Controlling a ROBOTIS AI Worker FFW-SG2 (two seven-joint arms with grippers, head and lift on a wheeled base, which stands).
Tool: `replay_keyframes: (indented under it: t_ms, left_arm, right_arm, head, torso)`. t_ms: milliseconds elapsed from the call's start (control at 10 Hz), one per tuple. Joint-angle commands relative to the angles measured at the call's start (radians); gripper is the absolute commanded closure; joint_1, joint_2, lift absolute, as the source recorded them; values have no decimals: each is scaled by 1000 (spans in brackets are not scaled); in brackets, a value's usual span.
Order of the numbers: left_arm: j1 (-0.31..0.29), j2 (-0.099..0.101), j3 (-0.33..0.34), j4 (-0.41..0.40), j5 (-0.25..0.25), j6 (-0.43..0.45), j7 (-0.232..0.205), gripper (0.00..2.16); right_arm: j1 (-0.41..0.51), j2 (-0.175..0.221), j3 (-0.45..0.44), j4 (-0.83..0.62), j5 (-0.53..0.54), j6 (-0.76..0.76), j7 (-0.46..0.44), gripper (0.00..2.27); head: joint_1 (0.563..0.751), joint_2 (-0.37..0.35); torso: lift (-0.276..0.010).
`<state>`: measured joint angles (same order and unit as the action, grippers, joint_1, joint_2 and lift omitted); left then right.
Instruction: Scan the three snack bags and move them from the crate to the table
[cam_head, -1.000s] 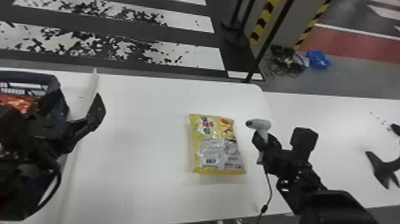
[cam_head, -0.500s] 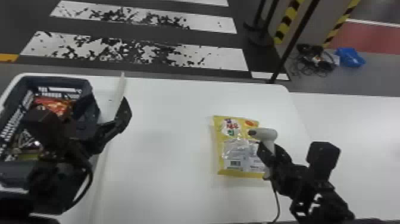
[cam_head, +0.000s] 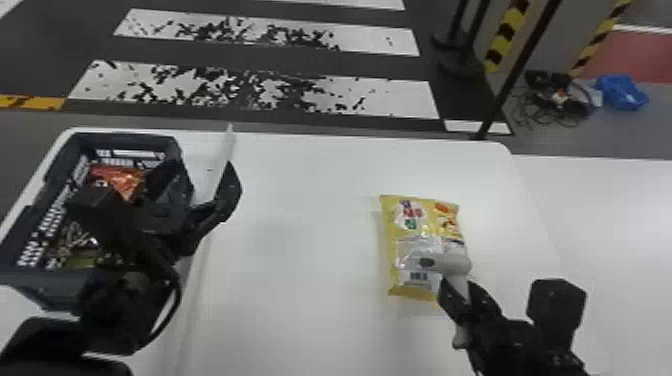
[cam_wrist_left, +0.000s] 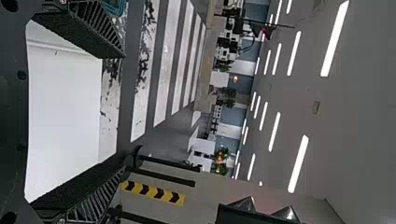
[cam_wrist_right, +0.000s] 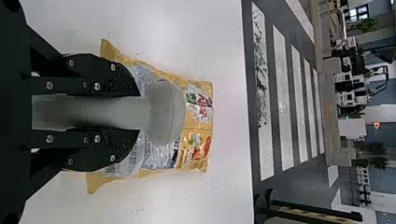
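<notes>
Looks to me like you're on the scanning step for the yellow snack bag (cam_head: 400, 225), which is lying flat on the counter (cam_head: 300, 260), well apart from the crate (cam_head: 127, 134), with its barcode (cam_head: 418, 276) facing up. Your right gripper (cam_wrist_right: 138, 112) has its fingers closed in on the handle of the white scanner (cam_head: 450, 263), and the scanner's head is over the end of the bag nearest you. I can't tell from here if it has actually read anything. Your left gripper (cam_wrist_left: 125, 107) has its fingers spread wide with nothing between them, and in the head view that arm is over the crate side. Inside the crate there's an orange-red bag (cam_head: 122, 179) and some greenish packaging (cam_head: 82, 261) partly behind the arm, so I'd guess one bag is out and you've got two to go. For the next move I'd get the scanner's nose aimed down at the barcode and hold it steady until it reads. Watch the shiny wrapper, since glare or a crease could spoil the read, and don't lean on the bag or it may slide. Once that one's good, I'd send the left gripper into the crate for the next bag, minding the crate wall on the way in.
</notes>
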<state>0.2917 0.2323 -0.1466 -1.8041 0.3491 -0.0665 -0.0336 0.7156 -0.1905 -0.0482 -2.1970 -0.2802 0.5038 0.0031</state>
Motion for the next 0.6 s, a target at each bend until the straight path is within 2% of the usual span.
replay_keyframes:
  t_ms: [0, 500]
  left_arm:
    - [4, -1, 1, 0, 1, -11, 0, 29]
    - [34, 1, 10, -11, 1, -45, 1, 29]
  right_arm:
    - [18, -1, 17, 0, 1, -7, 0, 2243]
    - [-21, -1, 60, 103, 15, -53, -3, 2243]
  head:
    - [695, -73]
    - [695, -50]
  torso:
    - [-62]
    - [-62]
